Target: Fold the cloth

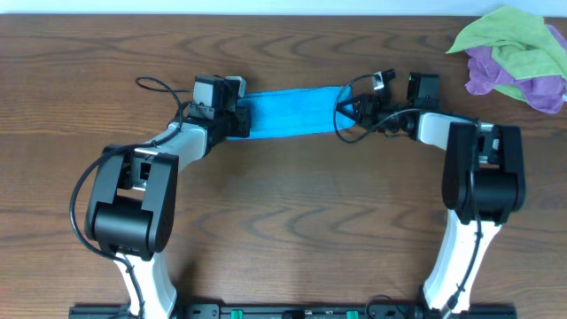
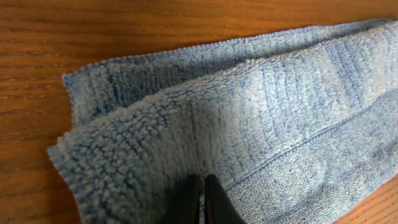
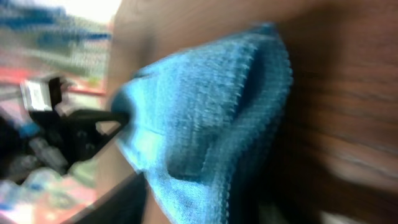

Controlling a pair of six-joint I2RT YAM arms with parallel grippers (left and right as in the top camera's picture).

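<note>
The cloth [image 1: 288, 112] lies as a narrow folded band on the table [image 1: 283, 213]; the left gripper [image 2: 202, 200] sits closed at its left end, probably anchoring it; the right gripper [image 1: 347, 113], at its right end, is about half open and closing.

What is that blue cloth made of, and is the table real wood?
The cloth looks like soft microfibre or terry: a fuzzy looped pile with ribbed bands, matt. The table looks like brown wood or a wood-look laminate: dark grain lines and a slight sheen. The pictures cannot settle which.
</note>
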